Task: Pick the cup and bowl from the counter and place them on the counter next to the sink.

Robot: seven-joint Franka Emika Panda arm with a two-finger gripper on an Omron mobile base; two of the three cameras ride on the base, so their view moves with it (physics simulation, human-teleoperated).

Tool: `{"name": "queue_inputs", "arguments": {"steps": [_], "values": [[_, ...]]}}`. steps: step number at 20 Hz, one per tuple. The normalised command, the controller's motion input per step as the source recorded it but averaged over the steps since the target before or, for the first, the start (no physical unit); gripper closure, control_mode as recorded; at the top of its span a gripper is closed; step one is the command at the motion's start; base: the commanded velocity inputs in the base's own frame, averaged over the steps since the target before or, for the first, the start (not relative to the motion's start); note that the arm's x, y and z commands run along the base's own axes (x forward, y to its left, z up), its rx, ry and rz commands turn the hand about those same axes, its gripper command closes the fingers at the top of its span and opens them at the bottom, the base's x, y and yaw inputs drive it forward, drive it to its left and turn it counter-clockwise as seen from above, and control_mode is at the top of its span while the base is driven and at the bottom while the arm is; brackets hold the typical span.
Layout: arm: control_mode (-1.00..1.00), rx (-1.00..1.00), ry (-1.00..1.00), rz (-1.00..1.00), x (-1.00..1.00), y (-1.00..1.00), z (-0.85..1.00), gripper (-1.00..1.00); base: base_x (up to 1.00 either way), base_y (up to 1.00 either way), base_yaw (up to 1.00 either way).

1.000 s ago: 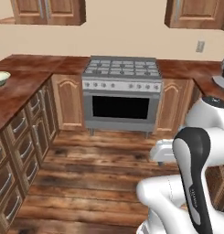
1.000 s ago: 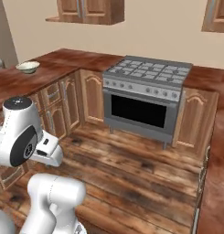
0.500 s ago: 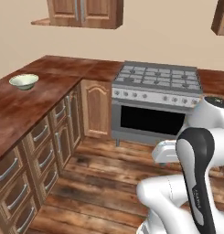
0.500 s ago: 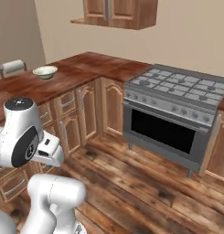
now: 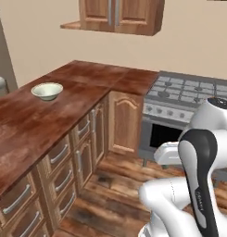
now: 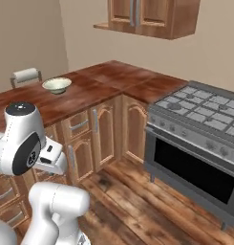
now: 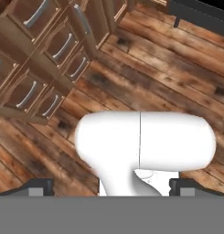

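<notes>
Bare counter (image 5: 36,125) surrounds the bowl (image 5: 47,90); a chair stands near it

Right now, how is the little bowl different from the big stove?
The bowl is small, round and pale cream; the stove is large, boxy and grey. The bowl sits on top of the reddish-brown counter, while the stove stands on the wooden floor. The bowl is open and hollow; the stove has a dark front door and burner grates on top. They sit along different runs of cabinets.
</notes>
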Motion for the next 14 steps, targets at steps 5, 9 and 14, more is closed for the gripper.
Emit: {"name": "queue_inputs", "arguments": {"steps": [5,9,14], "values": [[1.00,0.00,0.00,0.00,0.00,0.00,0.00,-1.00,1.00,0.17,0.46],[1.00,0.00,0.00,0.00,0.00,0.00,0.00,-1.00,1.00,0.03,0.46],[1.00,0.00,0.00,0.00,0.00,0.00,0.00,-1.00,1.00,0.00,0.46]]}}
